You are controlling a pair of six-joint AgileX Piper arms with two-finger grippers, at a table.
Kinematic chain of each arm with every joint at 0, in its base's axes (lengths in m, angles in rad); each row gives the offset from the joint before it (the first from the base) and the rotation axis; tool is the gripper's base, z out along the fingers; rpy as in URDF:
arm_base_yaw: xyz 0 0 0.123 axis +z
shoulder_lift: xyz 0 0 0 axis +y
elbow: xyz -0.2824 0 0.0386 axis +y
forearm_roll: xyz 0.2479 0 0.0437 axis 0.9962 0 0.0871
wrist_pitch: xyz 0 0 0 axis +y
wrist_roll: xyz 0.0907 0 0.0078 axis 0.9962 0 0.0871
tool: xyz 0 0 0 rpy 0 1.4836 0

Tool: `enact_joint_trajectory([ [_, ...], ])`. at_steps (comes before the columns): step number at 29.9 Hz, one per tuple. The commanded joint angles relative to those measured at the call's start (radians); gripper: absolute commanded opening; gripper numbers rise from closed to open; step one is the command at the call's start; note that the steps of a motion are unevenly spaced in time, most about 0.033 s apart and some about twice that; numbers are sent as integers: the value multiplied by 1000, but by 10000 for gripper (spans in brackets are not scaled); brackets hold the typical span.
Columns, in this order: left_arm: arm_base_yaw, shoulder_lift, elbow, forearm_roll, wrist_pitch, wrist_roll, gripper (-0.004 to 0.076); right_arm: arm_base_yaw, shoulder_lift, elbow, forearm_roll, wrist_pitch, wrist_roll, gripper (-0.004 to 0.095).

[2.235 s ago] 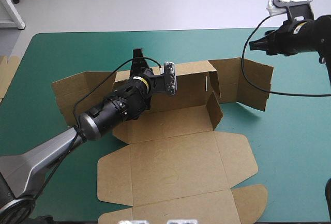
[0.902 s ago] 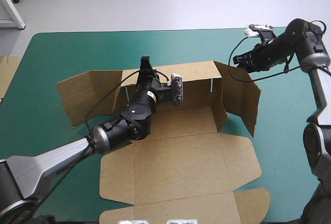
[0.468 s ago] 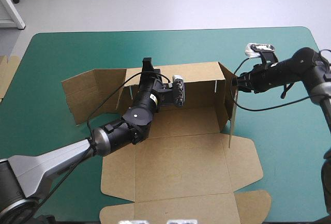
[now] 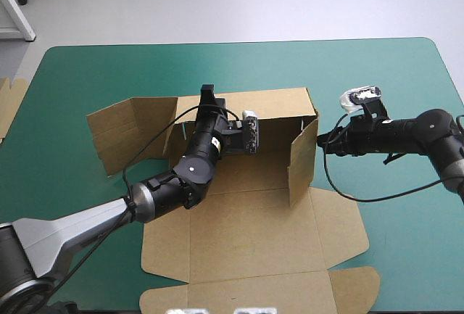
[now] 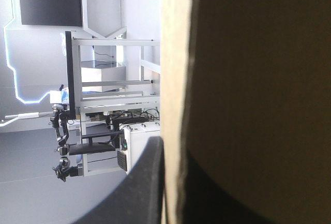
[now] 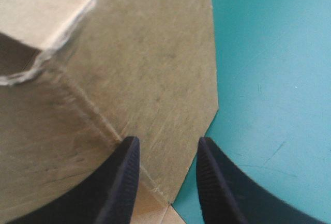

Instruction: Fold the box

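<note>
Left gripper (image 4: 209, 100) clamped the back wall (image 4: 279, 104) of the box (image 4: 254, 249); right gripper (image 6: 168, 142), fingers (image 6: 121, 182) apart, met the side wall (image 4: 301, 158), which wanted a steady, square push.

The right gripper (image 4: 321, 142) has seemingly pushed the box (image 4: 254, 234) wall inward.

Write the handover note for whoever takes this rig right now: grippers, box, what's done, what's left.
Grippers: the left gripper is shut on the box, pinching its back wall upright. The right gripper is open, at the outside of the right side wall; contact cannot be told.
Done: back wall up, right side wall raised and turned inward.
Left: the left side wall splays outward, the front panels lie flat on the table, nothing tucked.
</note>
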Motion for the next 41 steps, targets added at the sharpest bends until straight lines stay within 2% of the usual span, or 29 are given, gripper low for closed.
enact_joint_trajectory([
  [1, -8, -41, -21, 26, -3, -18, -10, -5, -51, 2, 93, -14, -94, 367],
  [7, -8, -41, -21, 22, -9, -18, -10, -5, -51, 10, 95, 40, -165, 458],
  [13, -8, -41, -21, 22, -21, -18, -10, -5, -51, 10, 114, 77, -191, 467],
  [21, -8, -41, -21, 22, -21, -18, -10, -3, -50, 10, 133, 33, -275, 485],
  [24, -8, -41, -21, 22, -21, -18, -10, -3, -50, 10, 133, 38, -294, 570],
  [27, -8, -41, -21, 22, -21, -18, -10, -3, -50, 10, 136, 36, -306, 716],
  [29, -8, -41, -21, 22, -21, -18, -10, -3, -50, 10, 138, 27, -306, 756],
  [34, -8, -41, -21, 22, -21, -18, -10, 12, -48, 10, 171, 4, -312, 750],
  [37, -8, -41, -21, 25, -21, -18, -10, 61, -47, 10, 185, -41, -333, 746],
  [41, -8, -41, -21, 25, -21, -18, -10, 116, -47, 10, 137, -106, -296, 739],
])
